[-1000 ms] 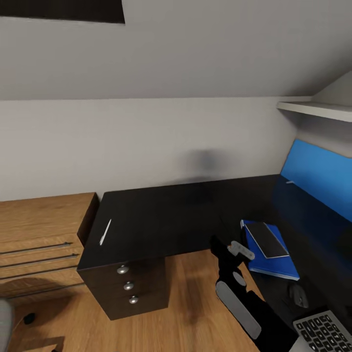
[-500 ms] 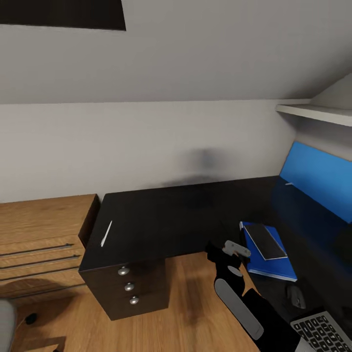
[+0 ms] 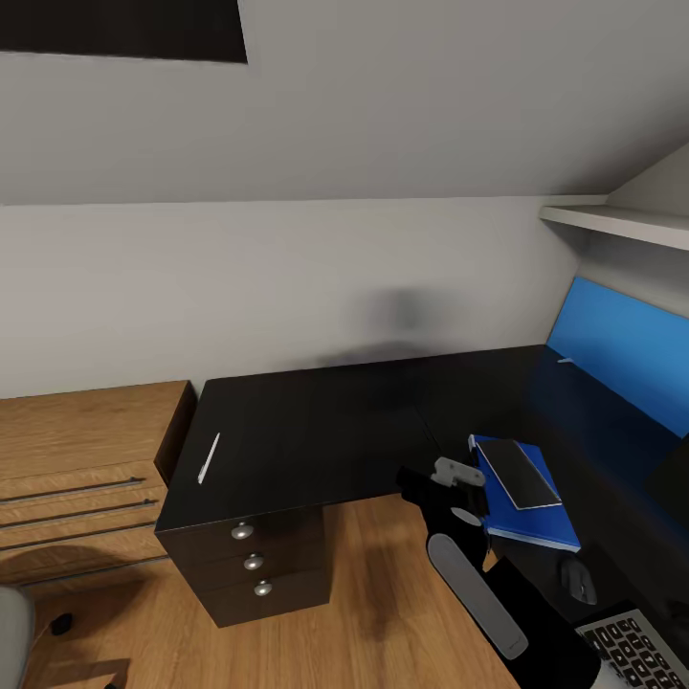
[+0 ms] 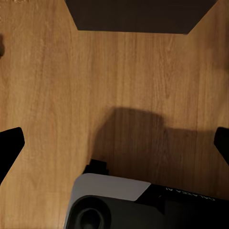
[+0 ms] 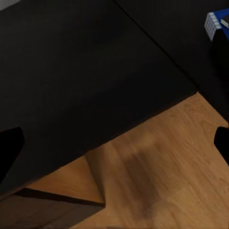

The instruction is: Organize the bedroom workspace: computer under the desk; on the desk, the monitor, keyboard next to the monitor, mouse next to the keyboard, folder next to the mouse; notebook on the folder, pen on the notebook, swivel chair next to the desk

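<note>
At the far left of the head view stands a light wooden chest (image 3: pixel 77 459) with bar handles, and just beside it begins the glossy black desk (image 3: pixel 316 431), where the white pen (image 3: pixel 208 457) lies alone near the left end above three silver-knobbed drawers (image 3: pixel 254 560). Further right, the right gripper (image 3: pixel 457 476) hovers at the desk's inner corner just beside the blue folder (image 3: pixel 526 498), its jaws spread wide and holding nothing in the right wrist view, while the left gripper (image 4: pixel 114 143) hangs equally spread and empty over the plank floor (image 4: pixel 95 71). The grey notebook (image 3: pixel 520 474) lies on the folder, the mouse (image 3: pixel 576 579) sits nearer the robot, the keyboard (image 3: pixel 636 651) shows at the bottom right corner, and a blue wall panel (image 3: pixel 622 354) backs the desk's right wing.
</note>
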